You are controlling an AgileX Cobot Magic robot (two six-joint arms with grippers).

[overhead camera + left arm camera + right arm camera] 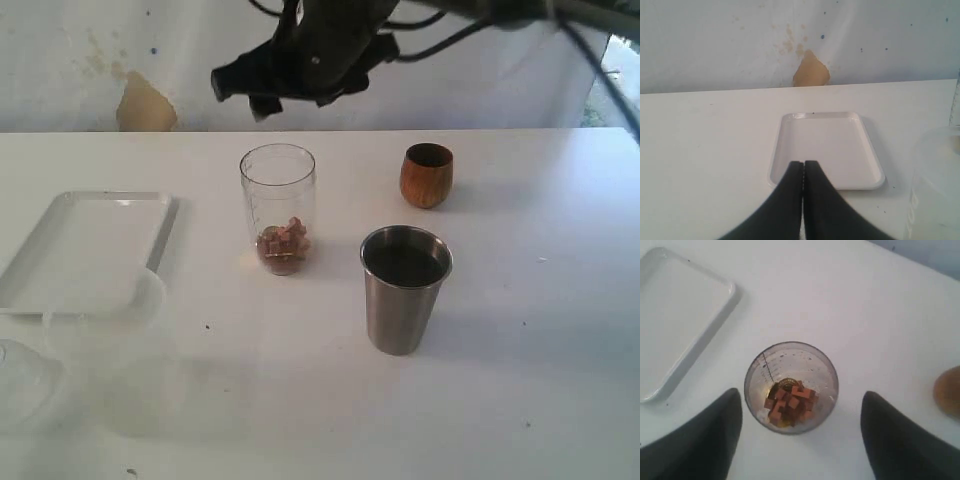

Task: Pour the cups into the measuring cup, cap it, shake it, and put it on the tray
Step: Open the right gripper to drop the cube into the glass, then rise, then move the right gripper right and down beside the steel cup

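Right wrist view: right jaws spread wide, empty, over measuring cup point(807, 365); markings illegible. Left jaws together, empty.

Matte black, smoothly tapered jaws

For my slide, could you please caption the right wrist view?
Open right gripper over the measuring cup of brown cubes, tray nearby.

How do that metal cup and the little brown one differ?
The steel tumbler is taller and tapered, narrowing toward its base; the wooden cup is shorter and rounded. The steel tumbler is shiny grey, the wooden cup glossy brown. In the exterior view the steel tumbler stands in front, the wooden cup behind. Both stand upright on the white table.
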